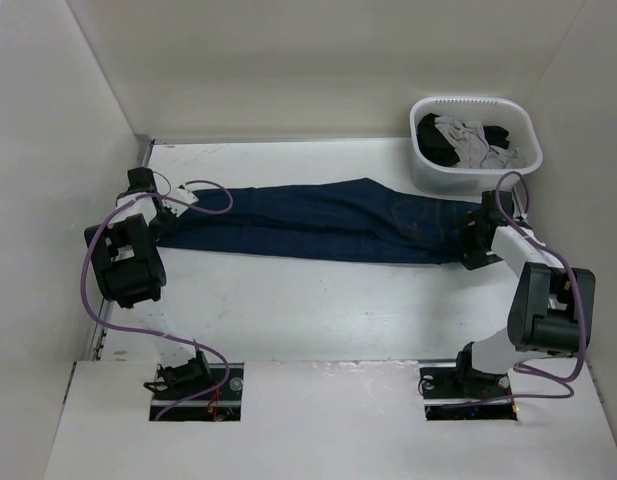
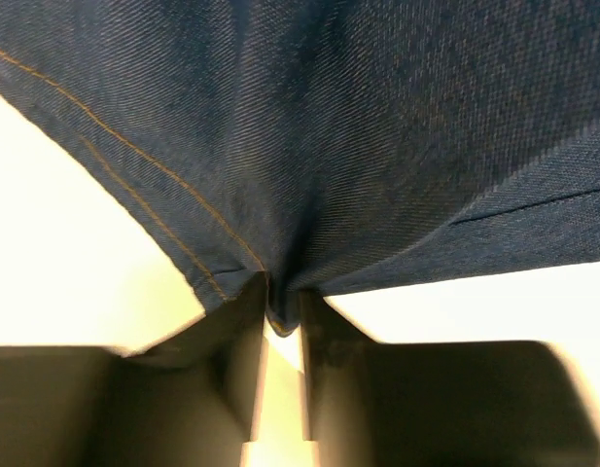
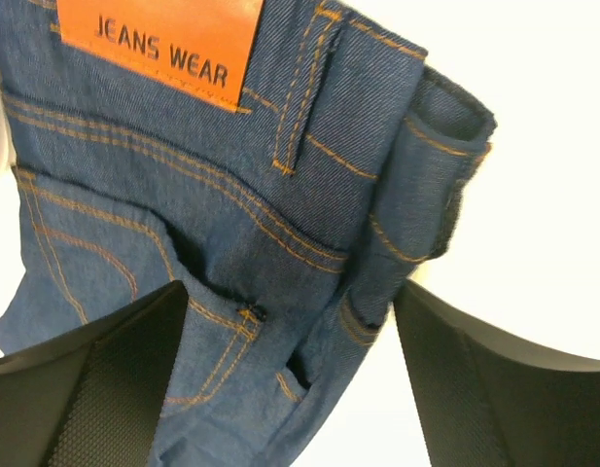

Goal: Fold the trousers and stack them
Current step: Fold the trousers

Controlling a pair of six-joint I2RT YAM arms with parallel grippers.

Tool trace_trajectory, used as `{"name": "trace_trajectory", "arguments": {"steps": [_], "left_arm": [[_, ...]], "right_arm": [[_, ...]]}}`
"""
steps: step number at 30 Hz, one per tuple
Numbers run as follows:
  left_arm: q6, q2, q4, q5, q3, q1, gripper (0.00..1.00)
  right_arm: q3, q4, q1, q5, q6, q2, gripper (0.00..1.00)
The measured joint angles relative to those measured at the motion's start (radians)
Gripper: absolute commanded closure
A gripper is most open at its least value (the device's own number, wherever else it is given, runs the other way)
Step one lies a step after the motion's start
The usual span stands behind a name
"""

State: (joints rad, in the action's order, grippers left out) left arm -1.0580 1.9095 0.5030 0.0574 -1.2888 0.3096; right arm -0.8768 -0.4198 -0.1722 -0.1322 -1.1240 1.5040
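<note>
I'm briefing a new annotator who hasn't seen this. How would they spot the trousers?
On the white table, look left of the white basket in the far right corner. The trousers lie stretched across the table: dark navy denim, orange stitching, unlike the basket's grey and black garments.

A plain white tabletop (image 1: pixel 318 310) fills the middle, faintly scuffed toward its near edge. Bare white walls box it in: a left wall (image 1: pixel 38 200), a far wall (image 1: pixel 288 70) and a right wall (image 1: pixel 598 150). A grey metal strip (image 1: pixel 145 150) stands in the far left corner. Along the near side lies a raised white board (image 1: pixel 328 420). The light is bright and even, with soft shadows.
</note>
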Motion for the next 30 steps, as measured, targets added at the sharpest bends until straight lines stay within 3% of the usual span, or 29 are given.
{"name": "trace_trajectory", "arguments": {"steps": [1, 10, 17, 23, 30], "left_arm": [[-0.001, 0.0, 0.0, 0.001, -0.003, 0.0, 0.75], [-0.017, 0.0, 0.001, 0.006, -0.002, 0.0, 0.92], [-0.019, 0.0, -0.001, 0.009, -0.002, 0.0, 0.92], [-0.019, 0.0, -0.001, 0.01, -0.002, 0.0, 0.93], [-0.02, 0.0, -0.003, 0.01, -0.002, 0.002, 0.98]], "right_arm": [[-0.001, -0.004, 0.0, 0.011, 0.006, -0.001, 0.0], [-0.026, -0.132, -0.001, 0.013, 0.076, -0.175, 0.0], [-0.066, -0.123, -0.022, 0.008, 0.124, -0.026, 0.0], [-0.124, -0.113, -0.024, 0.006, 0.138, 0.103, 0.08], [-0.14, -0.095, -0.024, 0.003, 0.144, 0.112, 0.17]]}}
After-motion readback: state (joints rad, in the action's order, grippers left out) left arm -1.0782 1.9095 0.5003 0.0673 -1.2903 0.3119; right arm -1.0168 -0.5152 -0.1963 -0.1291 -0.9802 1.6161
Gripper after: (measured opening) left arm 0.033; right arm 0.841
